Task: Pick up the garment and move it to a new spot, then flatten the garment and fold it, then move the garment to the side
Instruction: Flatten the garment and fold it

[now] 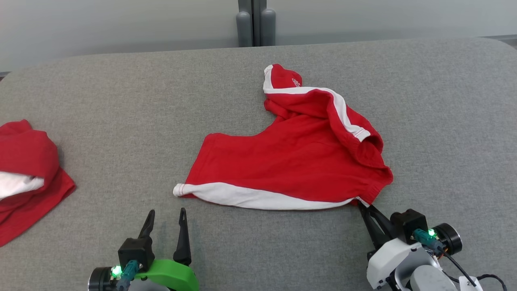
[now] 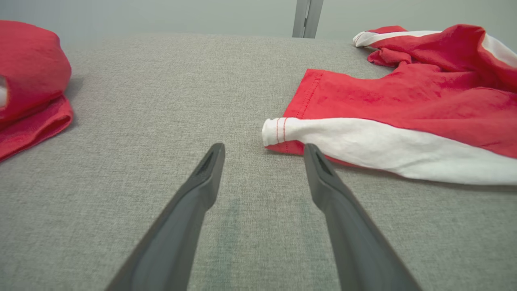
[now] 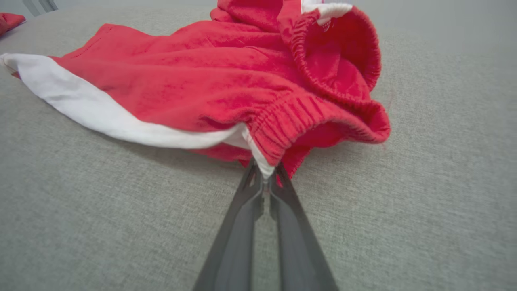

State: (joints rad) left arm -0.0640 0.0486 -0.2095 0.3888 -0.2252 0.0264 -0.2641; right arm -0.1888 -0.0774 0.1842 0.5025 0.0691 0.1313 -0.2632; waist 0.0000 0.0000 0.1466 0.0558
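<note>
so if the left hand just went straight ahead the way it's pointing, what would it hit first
Probably the shorts, whose white corner lies just ahead of the left hand, in line with the finger nearer the shorts. Height is hard to judge, so it might skim over.

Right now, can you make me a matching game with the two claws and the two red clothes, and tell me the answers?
1 left claw
2 right claw
3 red shorts
4 other red cloth

A lying in the middle
B shut on a waistband corner
C open, holding nothing
D bunched at the far left

Pairs: 1-C, 2-B, 3-A, 4-D.
</note>
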